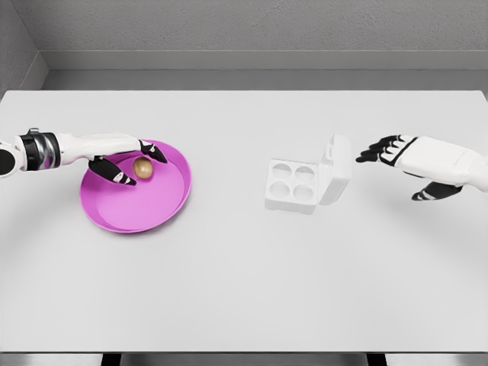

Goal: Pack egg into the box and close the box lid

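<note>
Left hand (126, 162) reaching in from the left edge over the pink plate (164, 206), dark fingers (120, 178) spread around the egg (142, 168) but not closed on it; fingers above, thumb below, contact impossible to judge. Egg brown-gold, lying in the plate's upper part, just beside the fingertips. Plate round, shallow, resting on the white surface (244, 290) at left of centre.

Right hand (396, 156) hovering at the right, well apart from everything, fingers relaxed and loosely extended toward the left, holding nothing.

Between the two hands, nearer the right one, the white box (293, 185): four round cups, all vacant, lid (335, 168) swung open and standing tilted along the right side. Box and plate well apart, bare surface between. Grey wall (244, 30) behind the far edge.
</note>
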